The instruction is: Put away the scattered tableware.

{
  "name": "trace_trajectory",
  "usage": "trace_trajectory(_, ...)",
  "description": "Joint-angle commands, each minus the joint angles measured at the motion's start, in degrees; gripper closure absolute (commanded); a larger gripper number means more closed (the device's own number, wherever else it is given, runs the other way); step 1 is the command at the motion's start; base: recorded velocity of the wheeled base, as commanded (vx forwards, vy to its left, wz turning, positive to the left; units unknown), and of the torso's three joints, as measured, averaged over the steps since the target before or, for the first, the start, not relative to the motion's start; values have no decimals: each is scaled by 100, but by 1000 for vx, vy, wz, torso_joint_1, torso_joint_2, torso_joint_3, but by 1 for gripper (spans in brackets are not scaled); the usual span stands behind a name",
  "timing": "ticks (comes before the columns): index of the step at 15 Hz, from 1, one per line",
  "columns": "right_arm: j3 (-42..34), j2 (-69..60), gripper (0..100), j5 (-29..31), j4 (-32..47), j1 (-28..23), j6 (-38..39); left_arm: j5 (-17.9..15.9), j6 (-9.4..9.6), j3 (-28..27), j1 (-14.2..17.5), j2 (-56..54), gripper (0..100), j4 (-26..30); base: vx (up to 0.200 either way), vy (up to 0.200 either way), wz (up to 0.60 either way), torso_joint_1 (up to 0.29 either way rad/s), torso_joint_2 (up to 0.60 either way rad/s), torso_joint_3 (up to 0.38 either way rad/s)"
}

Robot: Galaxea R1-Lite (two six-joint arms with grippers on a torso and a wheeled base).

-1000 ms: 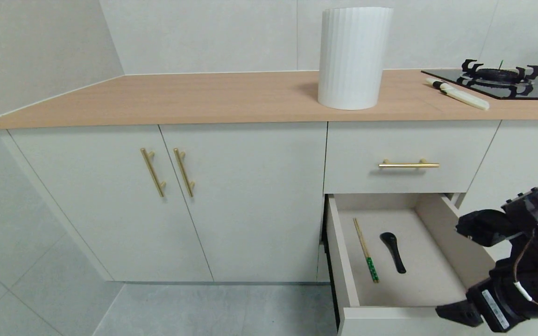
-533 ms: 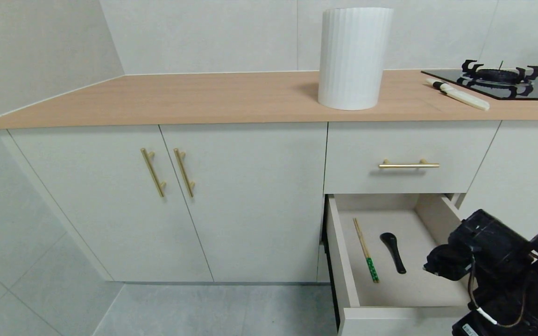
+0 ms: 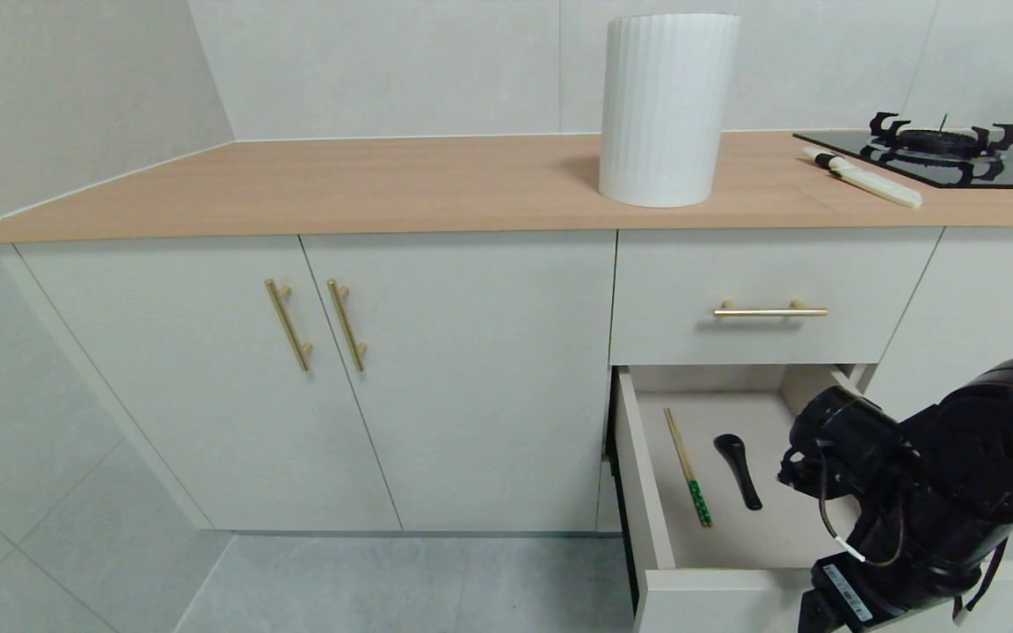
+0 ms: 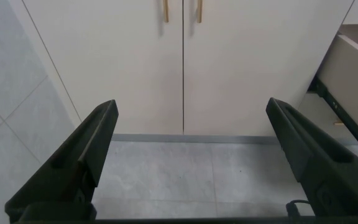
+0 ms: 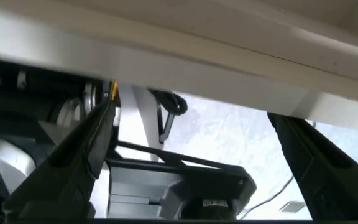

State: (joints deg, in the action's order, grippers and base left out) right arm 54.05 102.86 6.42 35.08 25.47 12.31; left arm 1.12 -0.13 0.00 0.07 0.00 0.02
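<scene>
The lower drawer [image 3: 643,475] stands pulled out below the counter. Inside it lie a pair of wooden chopsticks with green ends [image 3: 688,479] and a black spoon [image 3: 738,470], side by side. My right arm [image 3: 911,492] hangs over the drawer's front right corner. Its gripper [image 5: 191,118] is open and holds nothing, just under a pale edge [image 5: 197,43], apparently the drawer's front. A cream knife [image 3: 863,178] lies on the counter at the right. My left gripper [image 4: 191,109] is open and empty, low before the cabinet doors [image 4: 182,62].
A tall white ribbed cylinder [image 3: 665,110] stands on the wooden counter above the drawers. A black gas hob [image 3: 946,149] sits at the far right. The upper drawer with a gold handle [image 3: 770,309] is closed. The open drawer's side [image 4: 353,68] juts out beside my left gripper.
My right arm has swung left and lower, from beside the drawer to across its front right corner. The drawer looks a touch further in.
</scene>
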Motion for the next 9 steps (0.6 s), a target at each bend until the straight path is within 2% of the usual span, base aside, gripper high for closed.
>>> trace_trajectory(1,61,76,0,17,7,-147,8,2,-4,0,1,0,0,-2,0,0,0,0,0,0)
trace_trajectory(5,149,111,0,175,-54,-376,8,11,-4,0,1,0,0,-2,0,0,0,0,0,0)
trace_trajectory(9,185,76,0,166,-547,-551,26,2,-4,0,1,0,0,-2,0,0,0,0,0,0)
